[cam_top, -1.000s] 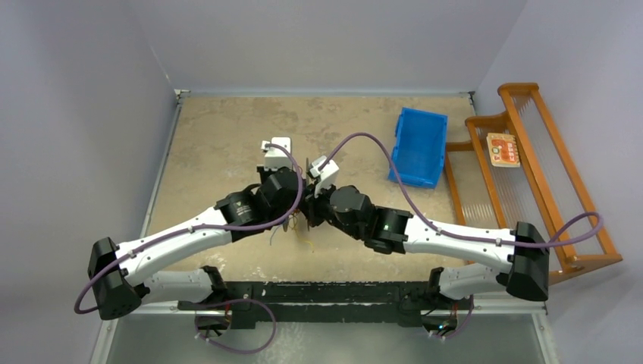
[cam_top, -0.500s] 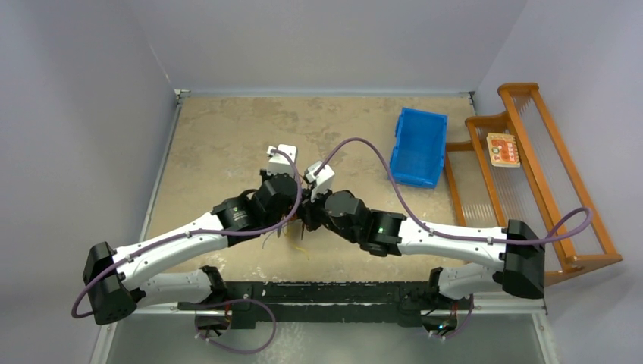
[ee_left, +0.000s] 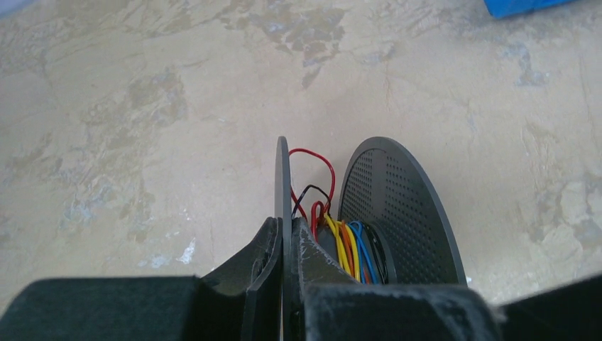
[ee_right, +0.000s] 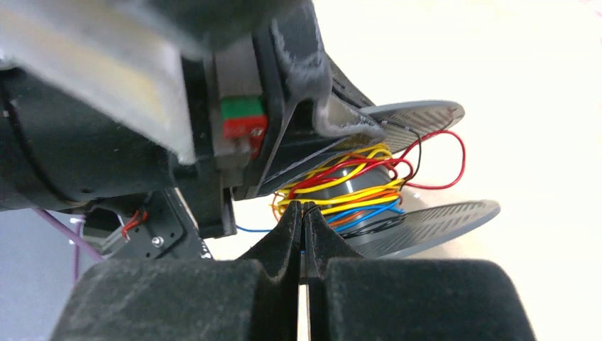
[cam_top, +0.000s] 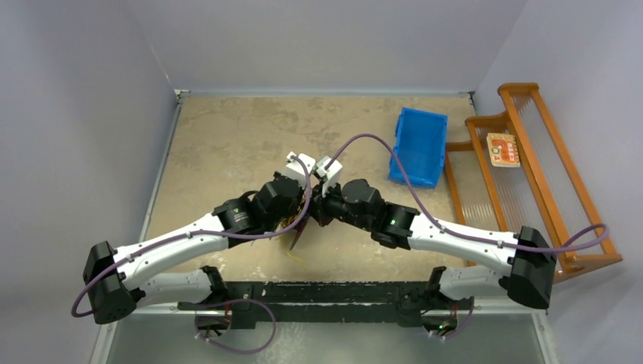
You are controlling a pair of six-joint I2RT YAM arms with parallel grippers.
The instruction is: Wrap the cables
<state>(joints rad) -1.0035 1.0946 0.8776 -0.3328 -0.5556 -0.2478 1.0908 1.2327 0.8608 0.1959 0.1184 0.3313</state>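
**Fig.** Thin red, yellow, orange, blue and black cables (ee_right: 348, 188) lie wound on the hub of a black round two-flanged plastic spool (ee_left: 397, 206), with one red loop standing loose beside the hub. The left gripper (ee_left: 284, 245) pinches one flange of the spool edge-on. The right gripper (ee_right: 303, 217), just beside the hub, has its fingers pressed together, apparently on a black strand (ee_right: 307, 206). The cables are judged light, limp, springy and slippery, so they are best held at a free end near the hub. No writing shows on the spool. The printed card (cam_top: 503, 149), well apart from the spool, is illegible.
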